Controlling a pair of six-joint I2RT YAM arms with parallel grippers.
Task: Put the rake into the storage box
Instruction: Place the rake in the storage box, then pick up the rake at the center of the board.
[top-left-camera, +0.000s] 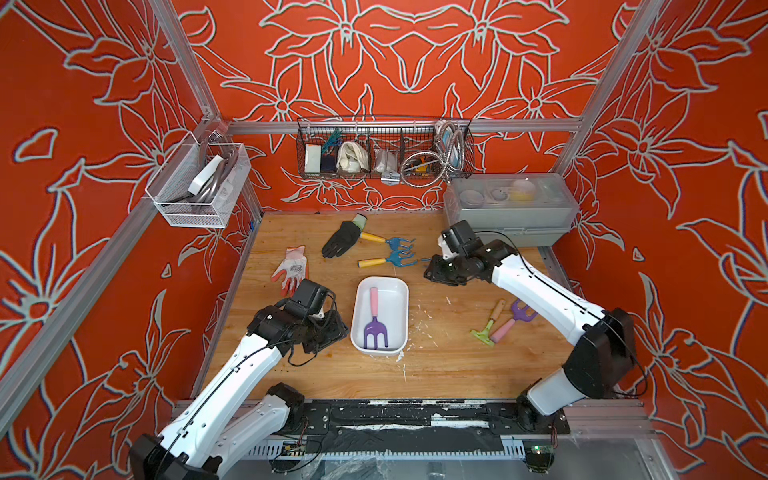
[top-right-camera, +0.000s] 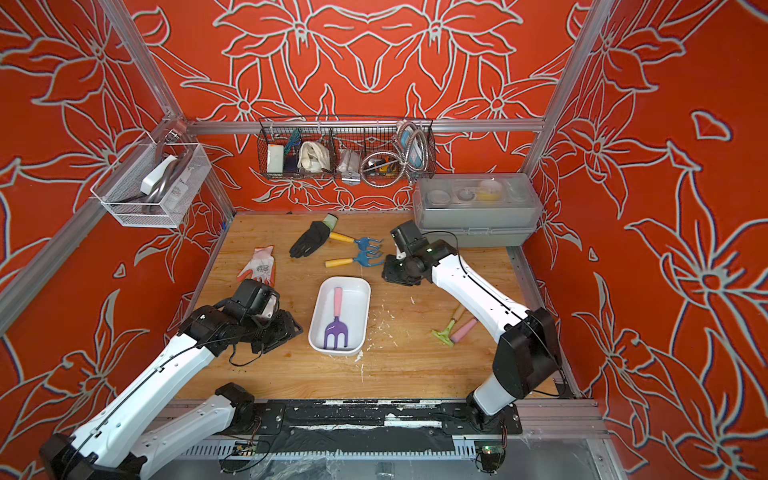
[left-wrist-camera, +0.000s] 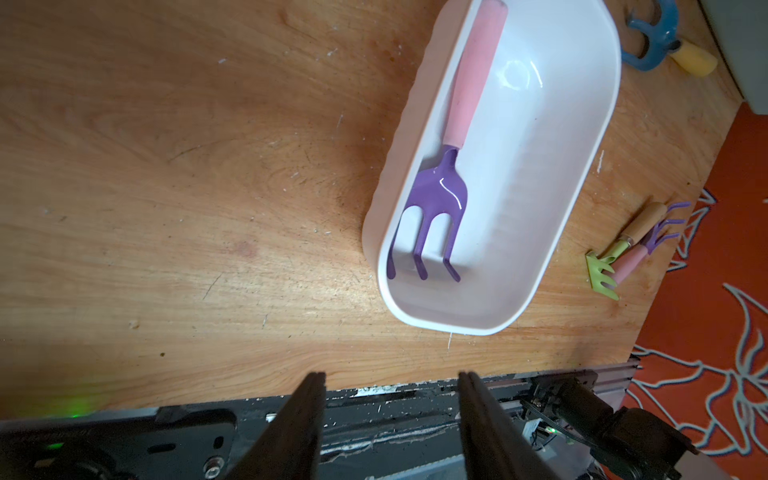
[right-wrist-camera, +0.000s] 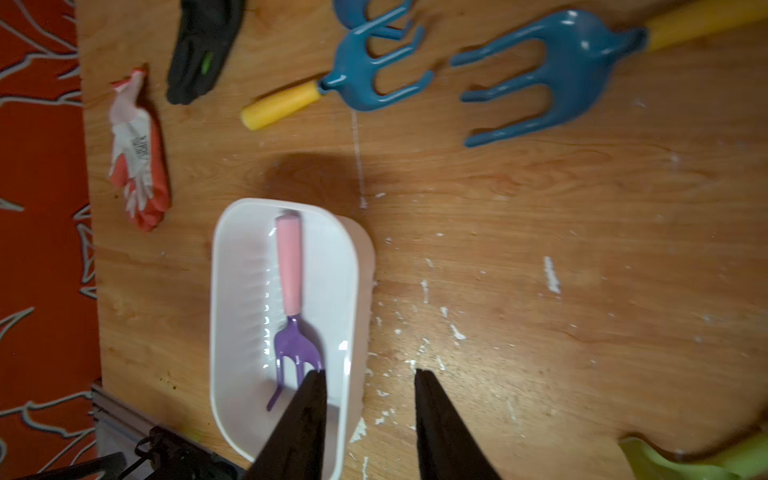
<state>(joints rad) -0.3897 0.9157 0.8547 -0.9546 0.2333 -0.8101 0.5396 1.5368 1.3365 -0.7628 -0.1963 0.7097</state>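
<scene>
One rake (top-left-camera: 375, 318) is in the box (top-left-camera: 397, 299), centre of frame in both top views. It lies flat along the box's middle, pink handle toward the back wall, purple tines toward the front edge.

Left gripper (left-wrist-camera: 391, 376): just left of the box, fingers spread, nothing between them. The left wrist view shows the black rail at the table's front edge under the gap.

Right gripper (right-wrist-camera: 369, 371): up and right of the box, fingers apart and empty. That wrist view is a bit blurred, but the gap is clear.

Loose on the table:
- blue rake (top-left-camera: 386, 261) and its twin (top-left-camera: 388, 242), above the box, yellow handles pointing left
- black glove (top-left-camera: 343, 239) touching the twin's handle
- orange glove (top-left-camera: 291, 270), upper left of the box
- green rake (top-left-camera: 488, 328) and purple rake (top-left-camera: 513, 318), crossed at right of frame, well apart from the box

Grey case (top-left-camera: 511, 208) is in the upper right corner.
</scene>
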